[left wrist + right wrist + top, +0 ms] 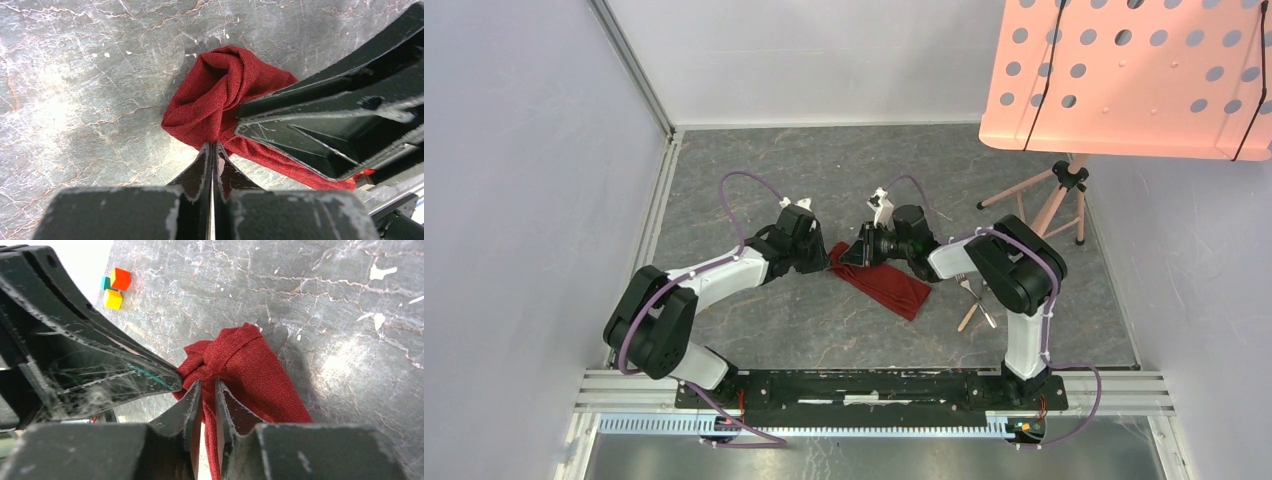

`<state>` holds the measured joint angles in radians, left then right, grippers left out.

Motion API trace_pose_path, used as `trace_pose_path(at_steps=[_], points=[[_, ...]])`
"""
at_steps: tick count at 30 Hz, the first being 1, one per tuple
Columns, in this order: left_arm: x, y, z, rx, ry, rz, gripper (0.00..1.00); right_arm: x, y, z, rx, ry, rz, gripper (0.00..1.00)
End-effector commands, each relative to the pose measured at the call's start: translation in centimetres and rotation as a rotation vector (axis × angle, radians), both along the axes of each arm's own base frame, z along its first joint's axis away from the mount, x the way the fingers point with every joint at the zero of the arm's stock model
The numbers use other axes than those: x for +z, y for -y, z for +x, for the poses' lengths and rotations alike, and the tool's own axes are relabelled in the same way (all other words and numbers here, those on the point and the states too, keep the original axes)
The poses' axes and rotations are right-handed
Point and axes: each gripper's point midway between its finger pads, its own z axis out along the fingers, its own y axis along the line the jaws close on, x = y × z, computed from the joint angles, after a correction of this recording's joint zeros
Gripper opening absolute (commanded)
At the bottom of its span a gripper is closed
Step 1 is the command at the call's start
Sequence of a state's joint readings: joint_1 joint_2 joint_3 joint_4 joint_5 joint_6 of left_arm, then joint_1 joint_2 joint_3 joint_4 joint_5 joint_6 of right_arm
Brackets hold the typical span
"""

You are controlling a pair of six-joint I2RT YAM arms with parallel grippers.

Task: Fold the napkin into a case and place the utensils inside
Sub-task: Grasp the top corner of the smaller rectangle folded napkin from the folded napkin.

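Observation:
The dark red napkin [886,284] lies as a narrow folded strip on the grey table, its far-left end bunched up between both grippers. My left gripper [212,146] is shut, its tips pinching the edge of the bunched napkin [215,95]. My right gripper [208,385] is shut on the napkin [250,370], with cloth hanging down between its jaws. In the top view the left gripper [828,259] and the right gripper [854,256] meet tip to tip at that end. The silver fork and a light wooden utensil [976,303] lie crossed on the table right of the napkin, under the right arm.
A pink perforated music stand [1124,75] on thin tripod legs [1049,195] stands at the back right. Small coloured cubes [115,287] sit at the table's edge in the right wrist view. Grey walls enclose the table on the left and back.

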<state>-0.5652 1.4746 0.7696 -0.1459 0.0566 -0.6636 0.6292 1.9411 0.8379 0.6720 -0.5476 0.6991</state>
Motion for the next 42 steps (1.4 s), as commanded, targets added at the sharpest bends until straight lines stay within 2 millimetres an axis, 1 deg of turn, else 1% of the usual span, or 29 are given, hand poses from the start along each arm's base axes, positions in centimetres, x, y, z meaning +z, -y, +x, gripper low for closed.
trace_pose_path(at_steps=[1,3,6,8,9,11,12,15,17,19,20,21,22,23,25,29,32,35,36,37,39,40,42], points=[[1.7,1.2,1.2,-0.025,0.056,-0.040,0.02,0.3,-1.2,0.3,0.023,0.012,0.045,0.18],[1.7,1.3,1.2,-0.028,0.055,-0.043,0.02,-0.6,-1.5,0.0,0.030,-0.002,0.039,0.15],[2.0,1.7,1.4,-0.038,0.059,-0.057,0.02,-1.9,-2.4,-0.5,0.049,-0.025,0.031,0.11],[2.0,2.2,1.6,-0.053,0.048,-0.069,0.02,-3.0,-3.5,-1.5,0.073,-0.039,0.016,0.08],[2.1,2.8,1.6,-0.071,0.039,-0.084,0.02,-3.8,-3.6,-1.9,0.073,-0.042,-0.003,0.08],[2.2,3.8,1.9,-0.092,0.007,-0.107,0.02,-4.9,-3.2,-2.7,0.062,-0.047,-0.019,0.06],[1.7,3.9,1.9,-0.093,-0.017,-0.100,0.02,-5.0,-2.8,-2.9,0.041,-0.060,-0.001,0.06],[0.6,4.3,2.4,-0.089,-0.046,-0.091,0.02,-4.7,-1.7,-2.9,0.008,-0.078,0.042,0.05],[-0.6,4.0,2.6,-0.077,-0.068,-0.065,0.03,-4.3,-1.5,-2.7,0.013,-0.071,0.040,0.07],[-1.4,3.4,2.6,-0.064,-0.084,-0.041,0.11,-3.4,-1.3,-2.5,0.015,-0.056,0.040,0.09],[-1.3,3.2,2.6,-0.061,-0.080,-0.041,0.16,-3.1,-1.3,-2.4,0.023,-0.051,0.037,0.12],[-1.2,3.1,2.6,-0.063,-0.063,-0.041,0.25,-2.7,-1.4,-2.4,0.029,-0.047,0.033,0.14],[-1.0,2.9,2.5,-0.063,-0.053,-0.041,0.30,-2.2,-1.4,-2.3,0.038,-0.041,0.032,0.15],[-0.7,2.7,2.4,-0.064,-0.042,-0.040,0.33,-1.8,-1.4,-2.4,0.040,-0.034,0.036,0.17],[0.1,2.5,2.3,-0.070,-0.018,-0.040,0.36,-1.1,-1.2,-2.2,0.037,-0.026,0.042,0.18],[2.1,1.9,1.9,-0.070,0.033,-0.047,0.37,0.1,-0.6,-1.9,0.030,-0.001,0.043,0.19],[3.1,1.5,1.4,-0.075,0.054,-0.049,0.38,0.7,0.0,-1.4,0.027,0.022,0.039,0.18],[3.1,1.4,0.9,-0.081,0.046,-0.055,0.41,1.0,0.1,-1.5,0.040,0.031,0.043,0.18],[3.0,1.4,0.7,-0.078,0.042,-0.061,0.41,0.8,0.1,-1.5,0.041,0.028,0.042,0.19],[3.0,1.3,0.6,-0.070,0.042,-0.063,0.41,0.6,0.2,-1.5,0.041,0.024,0.041,0.22],[2.9,0.9,0.5,-0.047,0.046,-0.064,0.42,0.6,0.4,-1.4,0.035,0.019,0.051,0.24],[2.8,0.6,0.5,-0.030,0.046,-0.062,0.40,0.3,0.3,-1.3,0.034,0.014,0.048,0.24],[2.6,0.0,0.4,0.001,0.041,-0.067,0.29,-0.2,0.3,-1.3,0.038,0.005,0.043,0.21]])
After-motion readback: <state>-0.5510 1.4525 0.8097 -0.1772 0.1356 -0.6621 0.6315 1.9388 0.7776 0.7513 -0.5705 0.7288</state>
